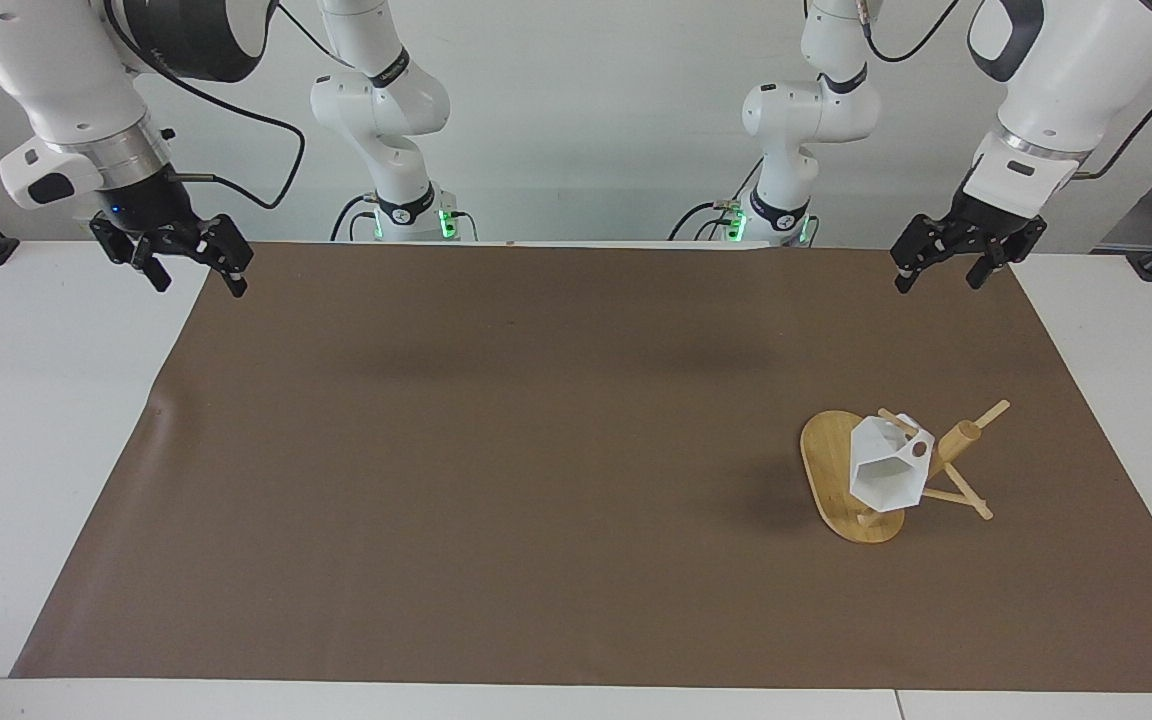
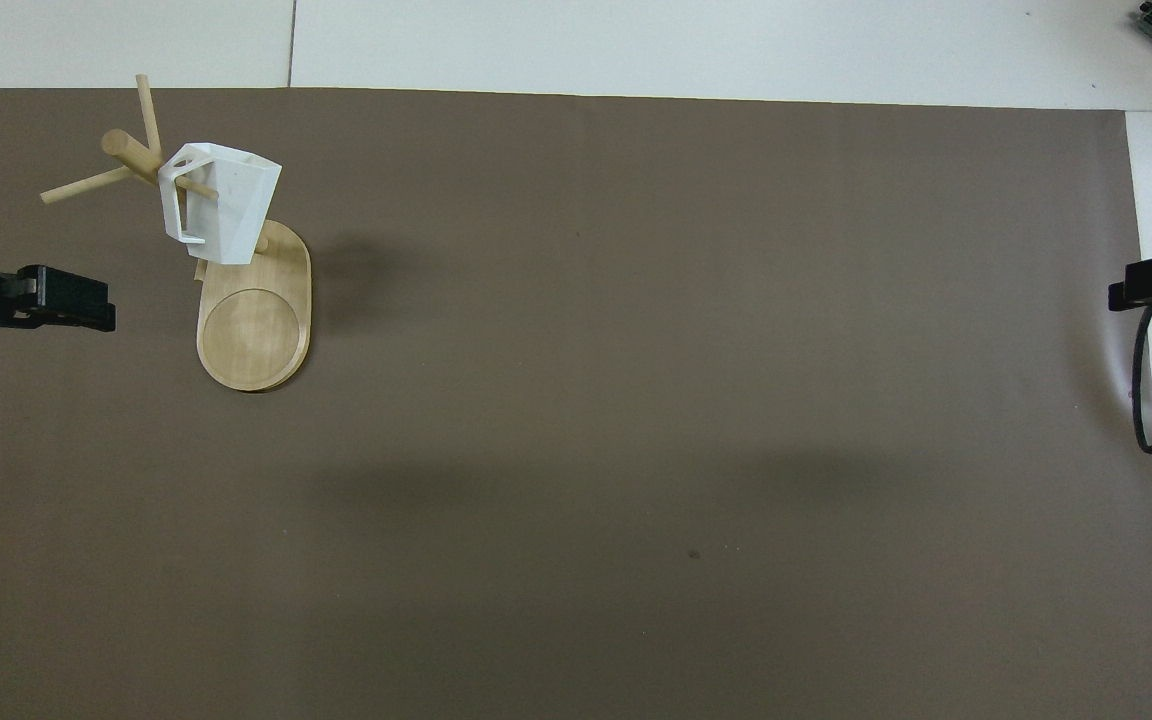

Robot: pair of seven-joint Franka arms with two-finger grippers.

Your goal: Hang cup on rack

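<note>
The white faceted cup (image 1: 884, 472) hangs by its handle on a peg of the bamboo rack (image 1: 828, 462), which stands toward the left arm's end of the brown mat. In the overhead view the cup (image 2: 223, 205) tilts over the rack's oval base (image 2: 254, 335). My left gripper (image 1: 939, 270) is open and empty, up in the air over the mat's edge by the robots, apart from the rack. It shows edge-on in the overhead view (image 2: 86, 312). My right gripper (image 1: 198, 278) is open and empty, and the right arm waits over the mat's corner at its own end (image 2: 1151, 287).
A brown mat (image 1: 536, 450) covers most of the white table (image 1: 36, 420). A black cable (image 2: 1151, 390) hangs from the right arm over the mat's edge.
</note>
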